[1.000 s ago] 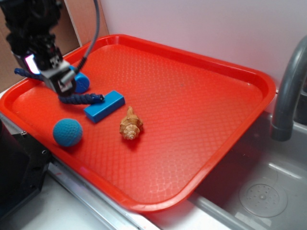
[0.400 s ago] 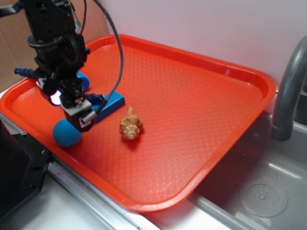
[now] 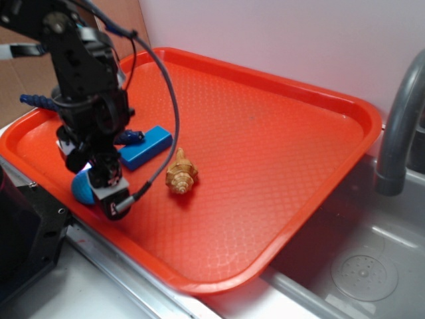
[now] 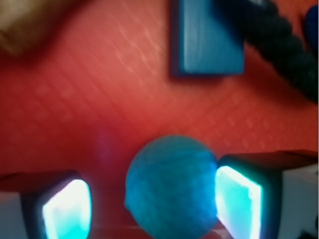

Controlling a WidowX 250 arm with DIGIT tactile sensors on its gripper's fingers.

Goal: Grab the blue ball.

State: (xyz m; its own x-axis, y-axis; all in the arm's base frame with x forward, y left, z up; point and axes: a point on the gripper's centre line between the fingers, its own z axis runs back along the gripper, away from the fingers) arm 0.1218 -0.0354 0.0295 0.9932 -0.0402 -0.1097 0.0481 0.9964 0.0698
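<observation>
Gripper [image 3: 99, 189] sits low over the near-left corner of the red tray [image 3: 319, 166], arm coming down from the upper left, cable looping off to the right. Fingers apart: in the wrist view the two pads [image 4: 238, 201] show wide on either side of the blue ball [image 4: 172, 186]. Ball lies between them on the tray floor; right pad looks to be at the ball's edge or just beside it, left pad stands clear with tray showing in the gap. Wrist picture is blurred, so contact on the right cannot be settled.

From the exterior, only a sliver of the blue ball [image 3: 81, 188] shows at the left of the gripper, near the tray's near rim.

Flat blue block [image 3: 146, 147] lies just beyond, toward the far side; same block [image 4: 209, 40] at top of wrist view. Tan seashell [image 3: 180, 173] right of the gripper, apart from it. Grey faucet [image 3: 398, 126] at far right, over the sink [image 3: 358, 266]
</observation>
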